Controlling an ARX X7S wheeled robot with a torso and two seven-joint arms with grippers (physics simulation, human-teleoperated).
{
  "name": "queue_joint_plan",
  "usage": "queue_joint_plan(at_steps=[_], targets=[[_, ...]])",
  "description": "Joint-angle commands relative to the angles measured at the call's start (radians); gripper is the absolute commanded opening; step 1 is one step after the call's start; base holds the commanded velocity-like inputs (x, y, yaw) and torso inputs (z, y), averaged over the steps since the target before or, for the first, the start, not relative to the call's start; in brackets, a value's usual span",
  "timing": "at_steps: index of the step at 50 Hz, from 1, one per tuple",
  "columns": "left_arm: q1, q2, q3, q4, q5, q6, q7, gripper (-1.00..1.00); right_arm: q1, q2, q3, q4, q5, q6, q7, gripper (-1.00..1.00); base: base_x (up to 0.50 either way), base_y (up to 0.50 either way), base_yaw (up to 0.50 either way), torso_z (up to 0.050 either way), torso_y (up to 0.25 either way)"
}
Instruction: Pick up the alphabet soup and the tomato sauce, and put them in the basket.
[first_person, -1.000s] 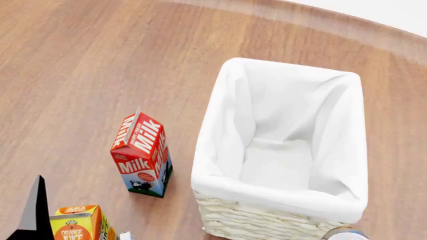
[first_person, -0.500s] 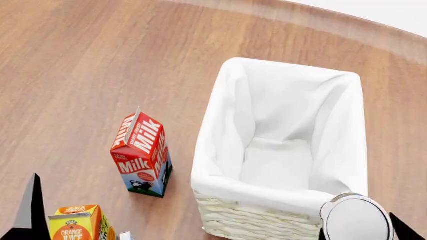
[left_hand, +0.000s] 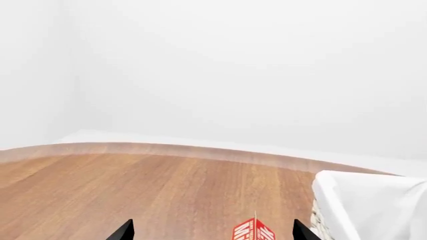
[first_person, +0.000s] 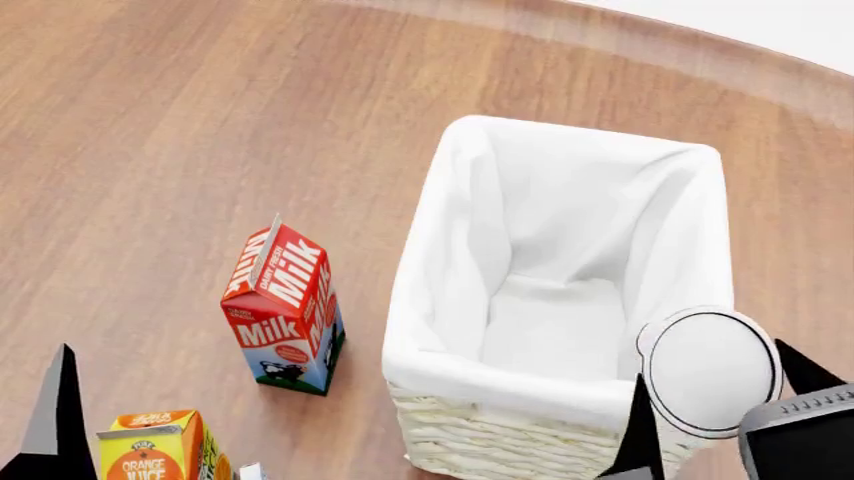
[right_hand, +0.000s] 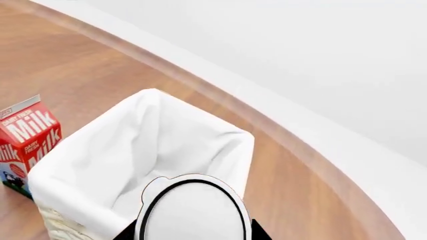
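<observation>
The cream-white wicker basket (first_person: 447, 190) with its white liner stands open in the middle of the head view, and nothing lies inside it. My right gripper (first_person: 718, 400) is shut on a can with a silver-white top (first_person: 707, 368). It holds the can above the basket's near right corner. The can's label is hidden, so I cannot tell which can it is. The right wrist view shows the same can top (right_hand: 192, 212) between the fingers, over the basket (right_hand: 87, 145). My left gripper (left_hand: 212, 231) is open and empty, low at the left. The basket's liner (left_hand: 363, 200) shows beside it.
A red milk carton (first_person: 283, 310) stands just left of the basket; it also shows in the right wrist view (right_hand: 27, 132) and the left wrist view (left_hand: 253, 232). An orange juice carton (first_person: 154, 448) stands at the bottom left. The wooden table's rounded edge (first_person: 747, 70) runs behind the basket.
The can in my right gripper has come up into the head view from the bottom right and moved over the basket's near right corner. The left gripper barely shifted.
</observation>
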Motion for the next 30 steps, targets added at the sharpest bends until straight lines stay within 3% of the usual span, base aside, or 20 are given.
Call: queue_joint_plan(at_steps=[1,30], targets=[[-0.006,0.017,-0.019,-0.036,0.006,0.065,0.043,1.00,0.175,-0.107,0.105,0.081,0.066,0.087,-0.081,-1.00,0.00,0.00,0.00,0.000,0.000],[-0.015,0.013,-0.001,-0.049,0.005,0.069,0.041,1.00,0.389,-0.280,0.160,0.344,0.160,0.355,-0.226,-1.00,0.00,0.00,0.00,0.000,0.001]])
